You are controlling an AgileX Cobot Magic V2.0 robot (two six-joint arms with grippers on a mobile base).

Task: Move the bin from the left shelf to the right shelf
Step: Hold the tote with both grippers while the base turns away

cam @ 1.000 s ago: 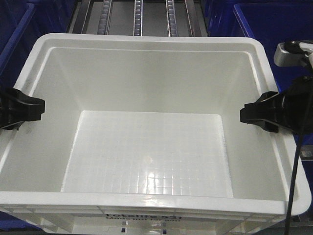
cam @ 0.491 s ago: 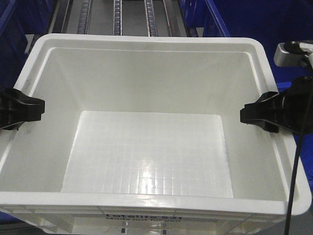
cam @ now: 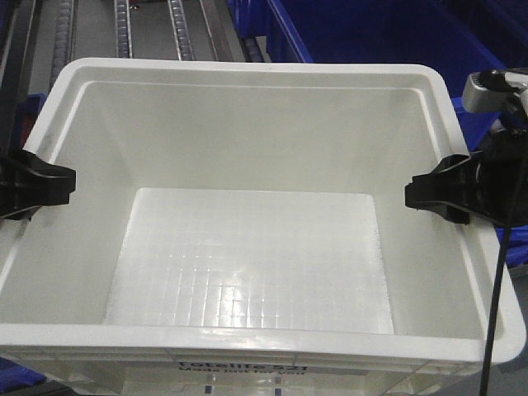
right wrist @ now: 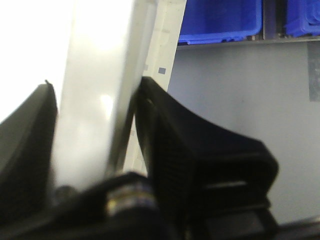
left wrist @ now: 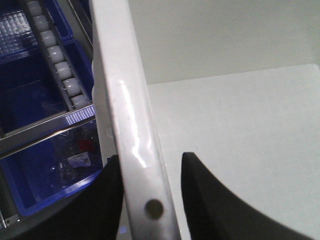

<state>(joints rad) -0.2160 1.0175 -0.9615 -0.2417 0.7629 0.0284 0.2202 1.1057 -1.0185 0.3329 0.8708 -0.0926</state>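
Exterior front-facing view looks down into the white bin (cam: pixel 247 73), which fills nearly the whole picture with its open top up and its gridded floor bare; black print runs along its near outer wall at the bottom edge. The left gripper (cam: pixel 41 185) clamps the bin's left rim about midway along that side, and the right gripper (cam: pixel 431 191) clamps the right rim opposite it. On the left wrist view the left gripper (left wrist: pixel 150 202) sits astride the thick rolled rim (left wrist: pixel 120 90), one black finger (left wrist: pixel 107 200) outside the wall and the other inside, both pressed to it. On the right wrist view the right gripper (right wrist: pixel 100 150) is likewise closed over the rim (right wrist: pixel 95 50), a finger (right wrist: pixel 190 150) on each side. Beyond the bin's far left corner stand the roller rails of the shelf (cam: pixel 124 25), and dark blue bins (cam: pixel 371 29) line the far right. White rollers (left wrist: pixel 55 55) and blue bins show beside and below the left rim. Whether the bin's bottom rests on anything cannot be told. A black cable (cam: pixel 495 313) hangs across the near right corner.
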